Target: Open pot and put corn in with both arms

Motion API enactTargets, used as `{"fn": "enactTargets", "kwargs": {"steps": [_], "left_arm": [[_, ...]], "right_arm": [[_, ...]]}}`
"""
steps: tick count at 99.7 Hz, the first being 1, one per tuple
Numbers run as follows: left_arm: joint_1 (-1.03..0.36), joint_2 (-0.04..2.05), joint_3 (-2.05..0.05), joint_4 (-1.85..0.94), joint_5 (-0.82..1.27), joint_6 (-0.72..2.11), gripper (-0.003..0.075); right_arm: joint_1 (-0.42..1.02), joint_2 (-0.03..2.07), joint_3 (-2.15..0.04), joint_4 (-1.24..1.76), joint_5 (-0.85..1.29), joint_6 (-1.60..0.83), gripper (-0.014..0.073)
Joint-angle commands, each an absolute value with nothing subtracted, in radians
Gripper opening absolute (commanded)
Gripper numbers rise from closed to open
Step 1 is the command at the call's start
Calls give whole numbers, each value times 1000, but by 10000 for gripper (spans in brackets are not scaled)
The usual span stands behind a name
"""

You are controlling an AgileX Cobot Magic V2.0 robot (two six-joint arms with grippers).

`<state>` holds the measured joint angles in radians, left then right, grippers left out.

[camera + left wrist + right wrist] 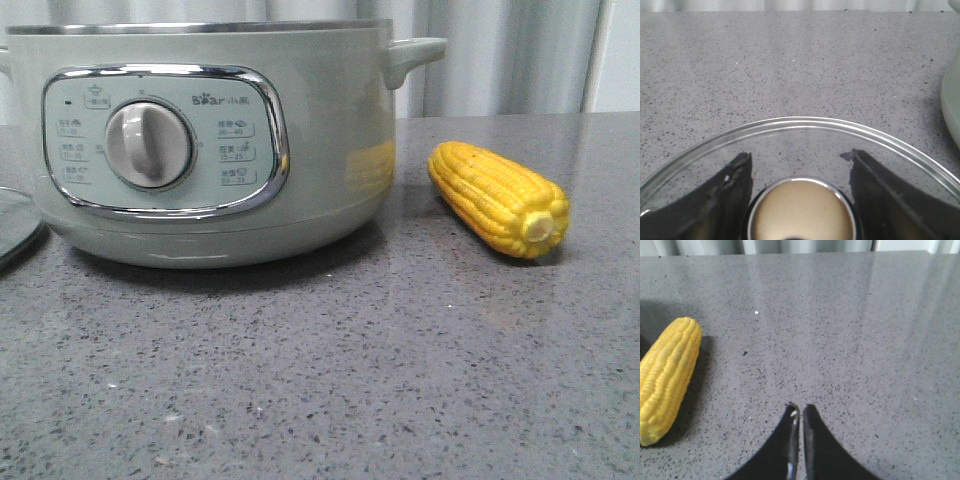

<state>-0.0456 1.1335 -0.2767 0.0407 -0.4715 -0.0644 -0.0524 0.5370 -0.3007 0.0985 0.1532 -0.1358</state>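
A: Where's the corn lying?
B: On the grey table, just right of the pot, untouched.
A: Grippers?
B: Right gripper is sitting closed, empty. Left gripper is spread around the glass lid's knob, lid resting beside the pot.

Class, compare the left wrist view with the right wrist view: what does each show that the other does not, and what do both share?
Only the left wrist view shows the glass lid with its knob between the open left gripper fingers, plus an edge of the pot. Only the right wrist view shows the corn lying beside the shut, empty right gripper. Both show the grey speckled table.
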Motion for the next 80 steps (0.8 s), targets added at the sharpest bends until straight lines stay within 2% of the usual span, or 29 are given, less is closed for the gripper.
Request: {"fn": "enactTargets", "kwargs": {"steps": [1, 19, 29, 48, 68, 80], "left_arm": [[-45, 1110, -307, 34, -559, -72, 412], [-45, 1045, -314, 34, -568, -72, 412], [-45, 994, -314, 34, -568, -72, 412], [-45, 889, -314, 34, -572, -72, 412], [-45, 783, -316, 55, -574, -72, 412], [-45, 741, -324, 66, -574, -72, 412]], "right_arm": [[-50, 547, -341, 110, 103, -143, -57], [-50, 547, -359, 123, 156, -143, -28], [-41, 547, -396, 125, 215, -143, 44], [45, 576, -500, 125, 339, -143, 245], [137, 716, -647, 196, 465, -143, 279], [181, 825, -724, 239, 483, -143, 365]]}}
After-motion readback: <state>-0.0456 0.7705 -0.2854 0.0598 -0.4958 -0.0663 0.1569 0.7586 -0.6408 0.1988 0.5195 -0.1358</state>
